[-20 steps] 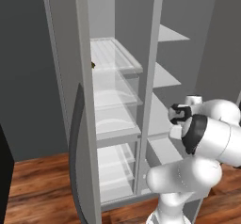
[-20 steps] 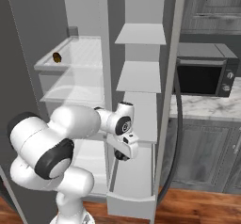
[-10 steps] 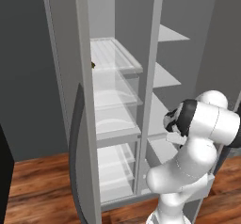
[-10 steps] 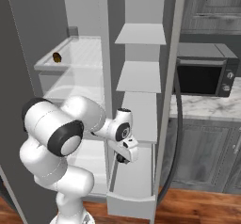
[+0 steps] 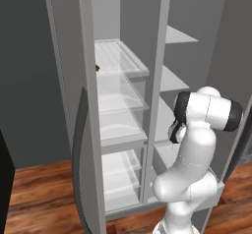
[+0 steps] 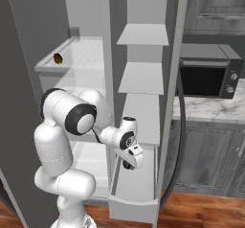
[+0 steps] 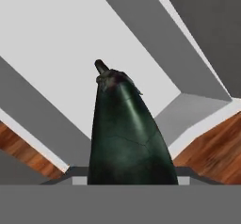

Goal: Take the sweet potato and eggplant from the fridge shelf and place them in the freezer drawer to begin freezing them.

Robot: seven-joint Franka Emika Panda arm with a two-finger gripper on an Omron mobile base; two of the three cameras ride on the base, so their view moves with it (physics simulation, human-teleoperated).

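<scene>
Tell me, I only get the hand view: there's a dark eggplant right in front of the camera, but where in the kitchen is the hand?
Observer: The gripper hangs low over the open freezer drawer at the bottom of the fridge; the eggplant itself is too hidden there to make out.
Operator: Is the sweet potato already in that drawer?
Observer: No. The sweet potato lies on the upper fridge shelf, near its left front edge.
Operator: Anything else nearby worth knowing?
Observer: A dark microwave sits on the marble counter to the right of the fridge.
</scene>
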